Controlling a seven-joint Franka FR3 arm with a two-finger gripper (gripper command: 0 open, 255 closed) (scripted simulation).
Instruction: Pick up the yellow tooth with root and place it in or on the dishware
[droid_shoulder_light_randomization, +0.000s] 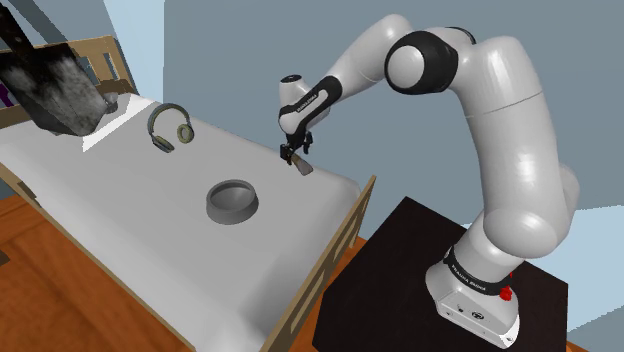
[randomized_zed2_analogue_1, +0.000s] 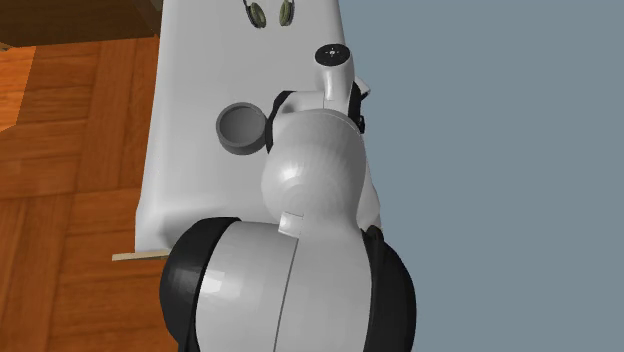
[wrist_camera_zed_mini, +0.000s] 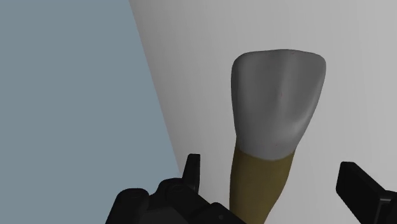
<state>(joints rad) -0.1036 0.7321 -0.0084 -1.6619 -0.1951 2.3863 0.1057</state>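
The gripper hangs just above the white bed, upper middle of the shoulder view. Its fingers are spread either side of the tooth, clear of its yellow root. The grey bowl sits nearby, lower left of the tooth.

Tooth root tip cut off (wrist view); headphones cropped.

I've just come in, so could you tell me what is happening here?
The arm has its open jaws on either side of the tooth, which lies near the edge of the bed and is not yet gripped. The grey bowl, where it should go, sits empty nearby, with headphones beyond.
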